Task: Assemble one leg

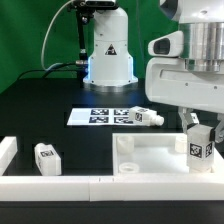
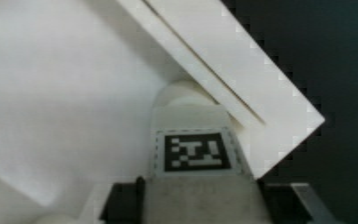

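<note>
Black table (image 1: 40, 110), green backdrop. Largest piece: white tabletop (image 1: 150, 158), tray-like, lying flat at the near right of the exterior view, with a white rail along the near edge. The gripper (image 1: 199, 133) hangs over the tabletop's right corner and is clamped on a leg (image 1: 199, 146), held upright, long axis vertical, tagged face toward the camera. In the wrist view the leg (image 2: 197, 150) sits between the two fingers (image 2: 130, 203), nose pointing down toward the tabletop's raised rim (image 2: 229, 75); whether it touches the surface cannot be told. Judgement: the coming move turns on that vertical line, leg straight above the corner seat; the rim just beside is the likely thing to catch on. The marker board (image 1: 100, 116) lies farther back, centre. A second leg (image 1: 140, 117) lies on its side at the board's right end. A third leg (image 1: 46, 157) lies near left, well apart from the gripper.
</note>
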Tool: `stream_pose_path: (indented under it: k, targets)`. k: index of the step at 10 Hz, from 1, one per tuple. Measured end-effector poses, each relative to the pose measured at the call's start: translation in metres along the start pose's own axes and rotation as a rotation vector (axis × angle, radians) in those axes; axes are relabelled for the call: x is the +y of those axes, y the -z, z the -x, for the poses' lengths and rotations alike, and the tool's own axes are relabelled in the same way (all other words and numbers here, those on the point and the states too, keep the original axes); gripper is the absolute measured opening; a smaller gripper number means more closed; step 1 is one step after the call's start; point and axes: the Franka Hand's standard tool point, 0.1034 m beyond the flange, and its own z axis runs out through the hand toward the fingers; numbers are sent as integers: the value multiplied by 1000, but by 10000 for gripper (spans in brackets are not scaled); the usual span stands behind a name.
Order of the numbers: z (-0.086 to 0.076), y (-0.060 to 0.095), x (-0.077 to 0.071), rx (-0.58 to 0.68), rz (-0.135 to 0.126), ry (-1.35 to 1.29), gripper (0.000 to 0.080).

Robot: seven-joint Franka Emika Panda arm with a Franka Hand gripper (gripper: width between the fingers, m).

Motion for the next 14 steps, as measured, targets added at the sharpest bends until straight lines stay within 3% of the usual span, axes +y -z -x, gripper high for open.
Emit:
stream_pose_path:
  k: [3, 4, 6, 7, 8, 9, 10, 11, 14]
  targets:
    - [7, -2, -4, -16, 0, -574, 285]
    - [8, -2, -6, -20, -16, -698, 285]
    - [8, -1, -7, -22, -18, -802, 288]
    - [9, -2, -7, -22, -17, -788, 288]
    - [9, -2, -7, -21, -17, -750, 460]
    - [8, -2, -6, -21, -15, -716, 460]
    - [4, -1, -4, -32, -1, -472, 602]
    - [0, -2, -3, -43, -9, -332, 640]
    - [0, -4, -1, -39, -17, -160, 647]
